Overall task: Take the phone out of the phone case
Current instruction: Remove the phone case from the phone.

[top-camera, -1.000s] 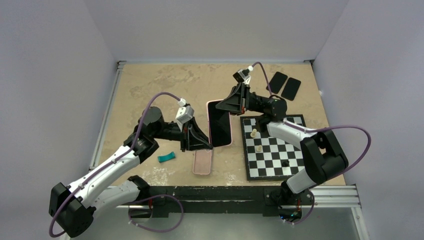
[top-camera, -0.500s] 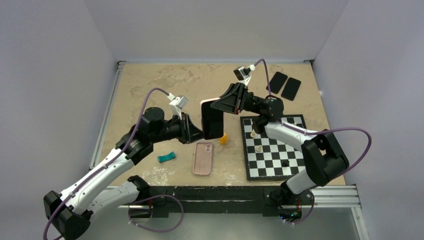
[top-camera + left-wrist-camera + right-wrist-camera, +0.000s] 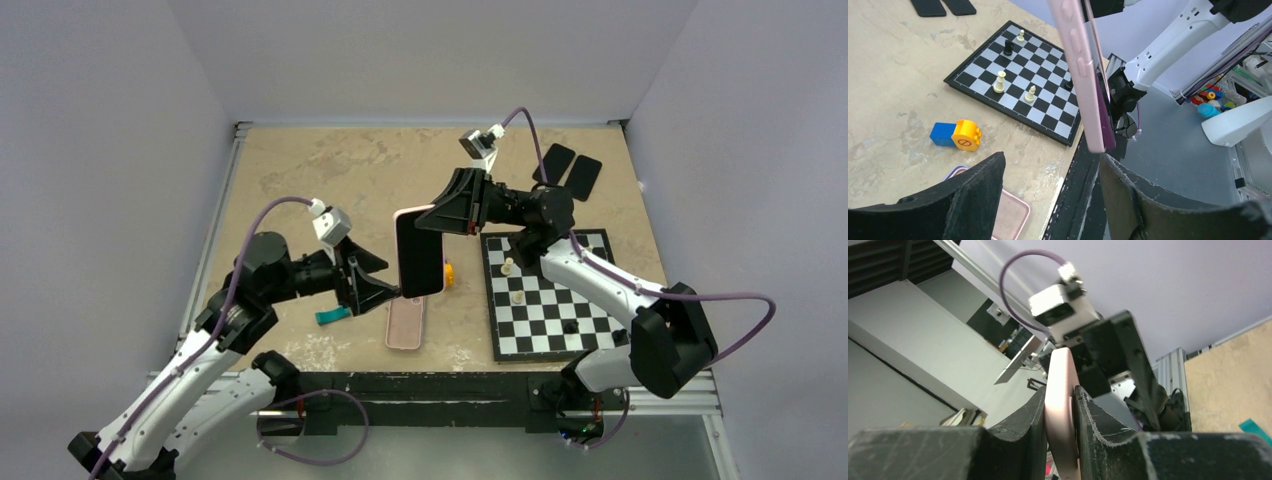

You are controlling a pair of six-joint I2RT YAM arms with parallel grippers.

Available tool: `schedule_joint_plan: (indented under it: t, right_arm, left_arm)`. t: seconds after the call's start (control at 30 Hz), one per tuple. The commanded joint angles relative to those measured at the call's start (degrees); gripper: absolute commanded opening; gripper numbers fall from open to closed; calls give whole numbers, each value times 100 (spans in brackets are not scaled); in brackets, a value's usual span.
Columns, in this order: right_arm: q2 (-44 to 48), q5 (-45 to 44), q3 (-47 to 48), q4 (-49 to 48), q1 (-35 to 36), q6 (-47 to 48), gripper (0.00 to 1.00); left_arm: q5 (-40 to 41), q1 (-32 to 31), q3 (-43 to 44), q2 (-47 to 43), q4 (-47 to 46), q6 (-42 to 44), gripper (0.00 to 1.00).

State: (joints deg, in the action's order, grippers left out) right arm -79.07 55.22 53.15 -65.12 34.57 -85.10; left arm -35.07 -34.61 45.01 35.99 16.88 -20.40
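**Top external view.** The right gripper (image 3: 441,217) is clamped on the far end of the phone (image 3: 420,255) and holds it off the table (image 3: 300,170). The dark screen, with its pink rim, faces the camera. The long axis runs from the right gripper toward the near edge, so the near end is free. The left gripper (image 3: 384,287) stands spread apart just beside that free end, on its left and not touching it. I judge the left arm to be the nearer one for working that end. A separate pink flat item (image 3: 405,324) lies on the table below the phone. A yellow block (image 3: 449,274) sits between the phone and the chessboard (image 3: 560,305).

**Left wrist view.** The phone case (image 3: 1075,65) appears edge-on, with the side buttons toward me. It descends from the upper frame and ends above the gap between my fingers (image 3: 975,197). The fingers are wide apart and hold nothing. A darker strip runs along the far side of the case's lower end. I take it for the phone body, but I cannot tell whether it has started to lift from the case. To close on the free end, I judge the left gripper must go forward and up along its own axis.

**Right wrist view.** Both fingers (image 3: 1093,422) press flat against the front and back of the phone, and no gap is visible. The left arm's wrist camera (image 3: 1063,305) sits off to the phone's left side, not in line with the long axis.
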Motion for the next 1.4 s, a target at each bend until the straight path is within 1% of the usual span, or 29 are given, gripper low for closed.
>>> schedule_joint_plan:
  t: [0.0, 0.07, 0.13, 0.2, 0.27, 0.37, 0.5, 0.63, 0.67, 0.7, 0.77, 0.83, 0.9, 0.93, 1.03, 1.13, 1.23, 1.3, 1.37]
  right_arm:
    - [54, 325, 194, 431, 5, 55, 0]
    - [78, 303, 224, 586, 5, 152, 0]
    - [128, 253, 246, 790, 5, 289, 0]
    - [186, 222, 257, 953, 3, 390, 0]
    - [242, 193, 250, 1124, -1, 499, 0]
    - [301, 146, 264, 1303, 9, 624, 0]
    - [356, 64, 291, 1472, 14, 741, 0]
    - [374, -42, 347, 1563, 32, 836, 0]
    - [383, -72, 370, 1650, 51, 893, 0]
    - [390, -108, 394, 1731, 69, 969, 0]
    - [434, -190, 422, 1880, 91, 1144, 0]
    - [531, -285, 460, 2384, 94, 1567, 0]
    - [675, -408, 549, 3047, 87, 2054, 0]
    - [759, -508, 594, 3405, 73, 2287, 4]
    - [948, -656, 652, 4019, -59, 2680, 27]
    - [1093, -544, 552, 4208, -384, 2760, 52]
    - [1413, -513, 255, 4312, -821, 2819, 76]
    - [1575, -488, 118, 4427, -972, 2941, 81]
    - [1646, -462, 188, 4944, -987, 3363, 82]
  left_arm:
    - [-97, 89, 448, -205, 369, 564, 69]
    - [123, 93, 629, -180, 362, 372, 70]
    - [339, 91, 824, -63, 312, 111, 78]
    - [737, 91, 968, 83, 204, -414, 82]
    - [750, 89, 1026, 261, -98, -944, 81]
    - [484, 89, 1073, 611, -632, -1670, 73]
    - [178, 87, 1009, 975, -1331, -2364, 61]
    - [-13, 92, 966, 1296, -1590, -2762, 47]
    - [-58, 93, 925, 1356, -1912, -2886, 43]
    - [-139, 88, 901, 1423, -2083, -3013, 38]
    - [-280, 93, 907, 1574, -2284, -3189, 22]
    - [-415, 88, 957, 1696, -2351, -3281, 8]
    - [-446, 97, 977, 1706, -2327, -3299, 0]
    - [-404, 108, 995, 1691, -2244, -3287, 0]
    - [-382, 142, 1008, 1642, -2162, -3367, 0]
    - [-301, 254, 1060, 1619, -1910, -3614, 0]
    - [-306, 431, 1064, 1614, -1842, -3901, 0]
    - [-301, 529, 1083, 1601, -1789, -3999, 0]
    - [-226, 611, 1124, 1579, -1711, -4079, 0]
